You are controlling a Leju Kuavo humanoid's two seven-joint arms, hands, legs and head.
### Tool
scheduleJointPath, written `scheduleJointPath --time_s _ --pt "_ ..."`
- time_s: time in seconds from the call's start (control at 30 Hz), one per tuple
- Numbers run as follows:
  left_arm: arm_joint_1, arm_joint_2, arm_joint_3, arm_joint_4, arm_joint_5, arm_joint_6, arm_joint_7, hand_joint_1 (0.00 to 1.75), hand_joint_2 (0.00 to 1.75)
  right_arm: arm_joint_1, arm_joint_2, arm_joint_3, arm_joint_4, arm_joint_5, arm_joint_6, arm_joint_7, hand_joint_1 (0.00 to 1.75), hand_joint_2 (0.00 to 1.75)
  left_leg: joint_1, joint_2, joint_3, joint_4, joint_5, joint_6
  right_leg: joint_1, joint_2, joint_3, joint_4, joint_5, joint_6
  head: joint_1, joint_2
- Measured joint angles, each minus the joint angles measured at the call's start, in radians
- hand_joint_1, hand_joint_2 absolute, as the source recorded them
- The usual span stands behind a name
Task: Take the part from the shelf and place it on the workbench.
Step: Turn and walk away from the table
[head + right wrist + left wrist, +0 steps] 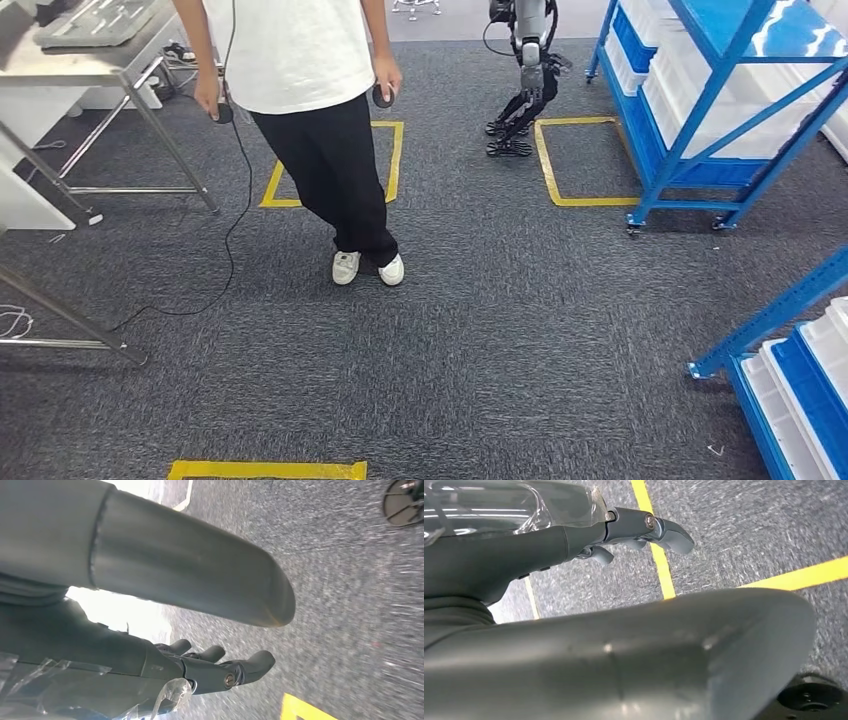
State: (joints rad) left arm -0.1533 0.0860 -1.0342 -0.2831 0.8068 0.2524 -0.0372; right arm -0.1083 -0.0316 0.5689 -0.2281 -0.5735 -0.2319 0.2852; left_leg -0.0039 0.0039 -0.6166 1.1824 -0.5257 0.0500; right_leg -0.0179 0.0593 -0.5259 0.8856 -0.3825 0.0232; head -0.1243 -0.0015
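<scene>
While cropped, both robot hands [639, 527] [220, 667] grip nothing.

Head view: high, facing forward-down over carpet [500, 330]; both wrist views: close behind own hand, sharing carpet and yellow tape [659, 555]

grey left hand [634, 527], perhaps plastic-wrapped, silver screw

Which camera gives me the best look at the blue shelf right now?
The head view. It shows the blue shelf at upper right, standing on the carpet with white and blue bins on its levels. The left wrist view looks past the left hand at carpet and yellow tape; the right wrist view past the right hand at carpet.
</scene>
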Motion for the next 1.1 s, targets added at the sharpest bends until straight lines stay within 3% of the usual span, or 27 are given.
scheduleJointPath --time_s 0.07,0.13,0.17,0.23,0.3,0.37,0.43,0.47,0.5,0.53,0.6,0.63,0.67,0.73,0.8,0.9,0.93,0.97,1.0,1.03,1.1 --pt "-0.003 0.0 -0.001 0.0 0.0 0.0 0.0 0.0 0.0 0.0 0.001 0.002 0.0 0.0 0.0 0.0 0.0 0.0 -0.008 -0.037 0.073 -0.158 0.079 0.016 -0.002 0.028 -0.002 0.0 0.005 0.002 0.0 0.0" --pt "-0.006 0.001 -0.001 0.0 0.0 -0.001 0.0 0.0 0.0 0.0 0.002 0.003 0.0 -0.001 -0.001 -0.001 0.0 0.0 -0.015 -0.079 0.128 -0.279 0.123 0.027 -0.005 0.053 -0.008 0.001 0.01 0.009 0.0 0.0" --pt "-0.006 0.002 -0.001 0.0 0.0 -0.001 0.0 0.0 0.0 0.001 0.003 0.004 0.0 -0.001 -0.001 -0.001 0.0 0.0 -0.017 -0.088 0.136 -0.301 0.128 0.029 -0.007 0.064 -0.013 0.001 0.013 0.014 0.0 0.0" --pt "-0.009 0.001 -0.001 0.0 0.0 -0.001 0.0 0.0 0.0 0.005 0.002 0.004 0.0 -0.003 -0.004 -0.001 0.0 0.0 -0.015 -0.07 0.141 -0.315 0.132 0.029 -0.009 0.081 -0.02 -0.001 0.018 0.026 0.0 0.0" --pt "-0.012 -0.001 -0.002 0.0 0.0 -0.002 0.0 0.0 0.0 0.007 -0.001 0.006 0.001 -0.005 -0.006 0.0 0.0 0.0 -0.01 -0.046 0.147 -0.33 0.142 0.03 -0.003 0.039 -0.04 0.037 -0.01 0.031 0.0 0.0" --pt "-0.011 -0.002 -0.002 0.0 0.0 -0.002 0.0 0.0 0.0 0.004 -0.002 0.008 0.001 -0.008 -0.008 0.001 0.0 0.0 -0.01 -0.017 0.149 -0.336 0.148 0.032 0.004 -0.025 -0.096 0.163 -0.084 0.035 0.001 0.0" --pt "-0.005 -0.002 -0.003 0.0 0.0 -0.002 0.0 0.0 0.0 0.002 -0.002 0.011 0.001 -0.01 -0.009 0.001 0.0 0.0 -0.01 0.017 0.146 -0.335 0.148 0.033 0.002 -0.044 -0.155 0.296 -0.141 0.042 0.001 0.0" --pt "-0.004 -0.002 -0.003 0.0 0.001 -0.002 0.0 0.0 0.0 0.001 -0.002 0.012 0.001 -0.01 -0.009 0.002 0.0 0.0 -0.009 0.032 0.144 -0.335 0.149 0.032 0.0 -0.048 -0.161 0.318 -0.143 0.046 0.0 0.0" --pt "-0.003 -0.003 -0.004 0.0 0.001 -0.003 0.0 0.0 0.0 0.002 -0.003 0.012 0.001 -0.01 -0.009 0.002 0.0 0.0 -0.007 0.046 0.143 -0.335 0.148 0.031 -0.003 -0.052 -0.145 0.295 -0.126 0.05 0.0 0.0" --pt "-0.004 -0.004 -0.004 0.0 0.001 -0.004 0.0 0.0 0.0 0.002 -0.004 0.012 0.001 -0.01 -0.009 0.002 0.0 0.0 -0.005 0.058 0.144 -0.334 0.148 0.029 -0.005 -0.063 -0.108 0.234 -0.096 0.053 0.0 0.0" --pt "-0.004 -0.007 -0.004 0.0 0.0 -0.005 0.0 0.0 0.0 0.002 -0.006 0.012 0.001 -0.01 -0.009 0.002 0.0 0.0 -0.006 0.078 0.142 -0.327 0.144 0.019 -0.007 -0.11 -0.018 0.08 -0.039 0.056 -0.001 0.0" --pt "-0.004 -0.007 -0.004 0.0 0.0 -0.005 0.0 0.0 0.0 0.001 -0.006 0.012 0.001 -0.01 -0.009 0.002 0.0 0.0 -0.008 0.088 0.14 -0.323 0.142 0.012 -0.007 -0.126 0.008 0.03 -0.024 0.052 -0.001 0.0" --pt "-0.004 -0.007 -0.004 0.0 0.0 -0.005 0.0 0.0 0.0 0.001 -0.006 0.012 0.001 -0.01 -0.009 0.002 0.0 0.0 -0.01 0.099 0.137 -0.319 0.141 0.005 -0.005 -0.132 0.018 0.006 -0.018 0.046 -0.002 0.0" --pt "-0.006 -0.008 -0.004 0.0 0.0 -0.005 0.0 0.0 0.0 0.003 -0.007 0.013 0.002 -0.011 -0.009 0.002 0.0 0.0 -0.009 0.119 0.135 -0.315 0.139 -0.004 -0.003 -0.109 0.012 0.002 -0.013 0.027 -0.003 0.0" --pt "-0.012 -0.009 -0.004 0.0 0.0 -0.005 0.0 0.0 0.0 0.003 -0.008 0.014 0.002 -0.011 -0.009 0.002 0.0 0.0 -0.002 0.096 0.12 -0.275 0.108 -0.014 -0.003 -0.088 0.01 -0.001 -0.009 0.014 -0.003 0.0" --pt "-0.011 -0.01 -0.005 0.0 0.0 -0.005 0.003 0.0 0.0 -0.002 -0.009 0.017 0.002 -0.012 -0.009 0.002 0.0 0.0 0.005 0.027 0.03 -0.066 0.003 -0.022 -0.002 -0.056 0.005 -0.002 -0.002 0.0 -0.003 0.0" --pt "-0.007 -0.01 -0.005 0.0 0.0 -0.005 0.005 0.0 0.0 -0.002 -0.009 0.018 0.002 -0.013 -0.009 0.002 0.0 0.0 0.005 0.018 0.0 -0.001 -0.019 -0.023 -0.001 -0.043 0.002 -0.002 0.0 -0.003 -0.003 0.0" --pt "-0.004 -0.01 -0.006 0.0 0.0 -0.005 0.006 0.0 0.0 -0.002 -0.009 0.019 0.002 -0.013 -0.009 0.002 0.0 0.0 0.005 0.012 -0.015 0.03 -0.022 -0.022 0.001 -0.028 0.0 -0.002 0.003 -0.006 -0.003 0.0" --pt "-0.002 -0.01 -0.006 0.0 0.0 -0.005 0.006 0.0 0.0 -0.002 -0.009 0.019 0.002 -0.014 -0.009 0.002 0.0 0.0 0.004 0.007 -0.01 0.017 -0.005 -0.019 0.002 -0.014 -0.001 -0.002 0.005 -0.007 -0.003 0.0" --pt "-0.003 -0.01 -0.006 0.0 0.0 -0.005 0.006 0.0 0.0 -0.002 -0.009 0.019 0.002 -0.015 -0.009 0.002 0.0 0.0 0.003 0.0 0.015 -0.037 0.026 -0.013 0.003 0.0 -0.001 -0.002 0.007 -0.007 -0.003 0.0" --pt "-0.006 -0.01 -0.006 0.0 0.0 -0.005 0.006 0.0 0.0 -0.002 -0.008 0.021 0.002 -0.019 -0.009 0.002 0.0 0.0 -0.002 -0.045 0.09 -0.194 0.096 0.003 0.002 0.026 -0.004 -0.001 0.012 -0.004 -0.003 0.0"
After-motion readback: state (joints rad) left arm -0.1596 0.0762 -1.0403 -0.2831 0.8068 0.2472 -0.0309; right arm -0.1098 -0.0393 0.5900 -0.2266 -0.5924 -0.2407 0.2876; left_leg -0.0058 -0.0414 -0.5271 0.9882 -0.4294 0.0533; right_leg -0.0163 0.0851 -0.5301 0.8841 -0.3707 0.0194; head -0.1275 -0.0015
